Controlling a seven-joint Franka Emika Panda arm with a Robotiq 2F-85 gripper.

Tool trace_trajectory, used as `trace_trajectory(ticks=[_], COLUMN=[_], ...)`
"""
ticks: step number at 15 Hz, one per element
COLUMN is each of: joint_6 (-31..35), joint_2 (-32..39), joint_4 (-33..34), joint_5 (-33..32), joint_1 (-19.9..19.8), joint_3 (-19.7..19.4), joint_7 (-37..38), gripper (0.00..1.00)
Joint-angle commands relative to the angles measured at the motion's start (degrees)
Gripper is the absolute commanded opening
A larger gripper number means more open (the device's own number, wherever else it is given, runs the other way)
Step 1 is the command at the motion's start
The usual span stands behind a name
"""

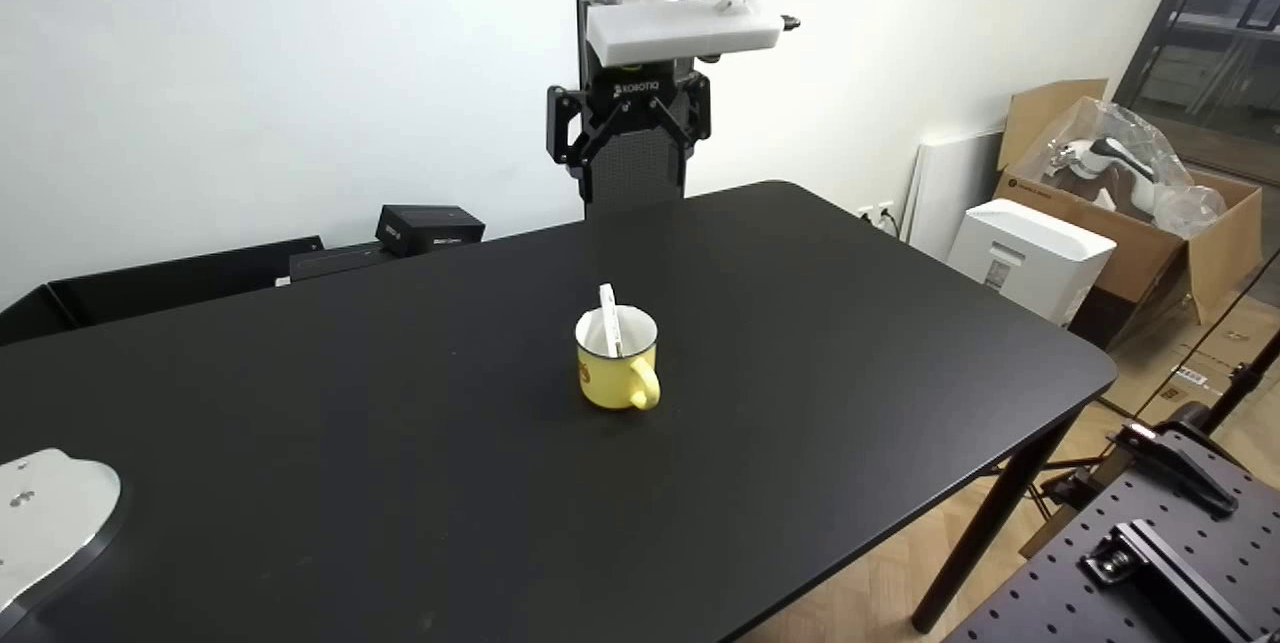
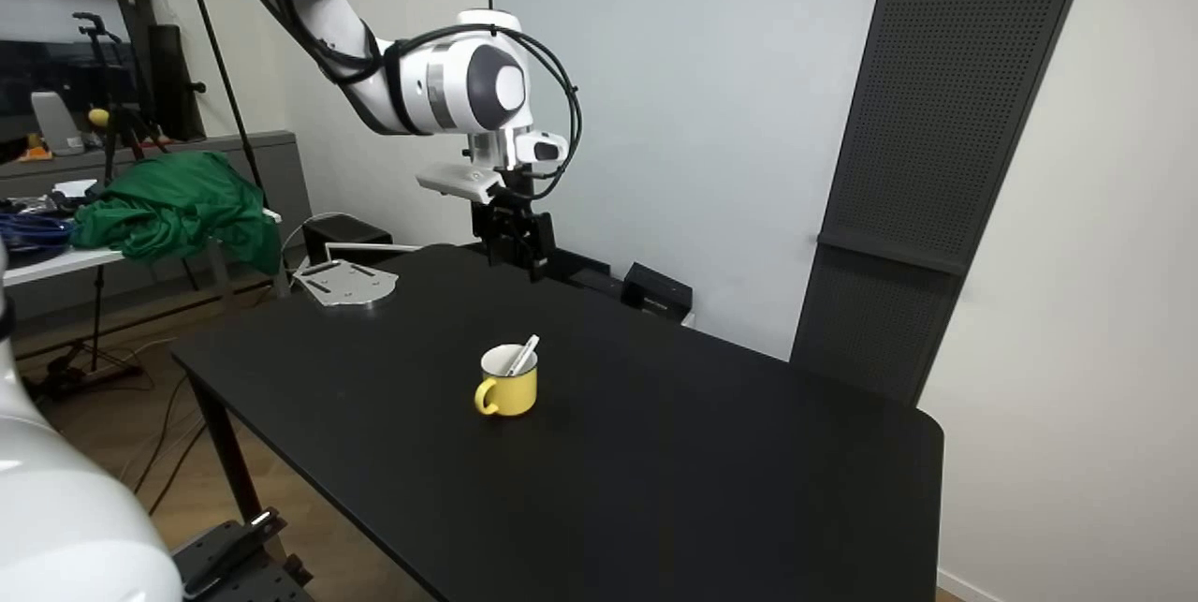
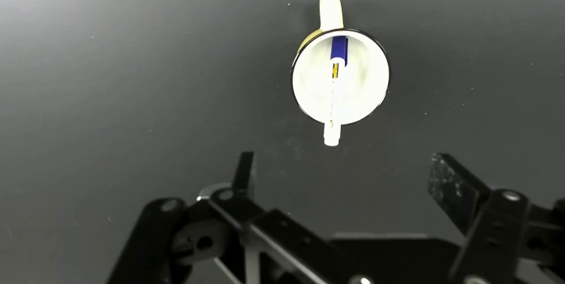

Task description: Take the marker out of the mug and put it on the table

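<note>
The yellow mug (image 1: 604, 385) stands upright on the black table (image 1: 420, 503); it also shows in an exterior view (image 2: 517, 394) and in the wrist view (image 3: 364, 81). The white marker (image 1: 609, 320) leans inside it, its white end sticking out over the rim, in both exterior views (image 2: 524, 355). In the wrist view the marker (image 3: 334, 98) has its blue end inside the mug near the handle side, and its white end points toward my gripper (image 3: 343, 155). My gripper is open and empty. In both exterior views it hangs above the table's far side, behind and apart from the mug.
A silver metal plate (image 1: 50, 513) is mounted at the table's edge, also in an exterior view (image 2: 348, 284). Black boxes (image 1: 430, 229) lie behind the table by the wall. A cardboard box (image 1: 1120, 233) and a white appliance (image 1: 1030, 253) stand on the floor beside it.
</note>
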Motion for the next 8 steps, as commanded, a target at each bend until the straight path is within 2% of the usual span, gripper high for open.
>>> trace_trajectory(ticks=[1,4,5,8], joint_6=[0.64,2.12,1.25,1.83], joint_2=[2.19,2.96,2.78,3.35], joint_4=[0.27,-0.63,-0.39,-0.45], joint_5=[-1.39,-2.98,-1.17,-1.58], joint_1=[1.57,2.10,2.04,2.15], joint_3=[-1.96,-3.33,-3.10,-3.70], joint_7=[2.20,4.64,0.87,1.70], gripper=[1.00,1.00,1.00,1.00])
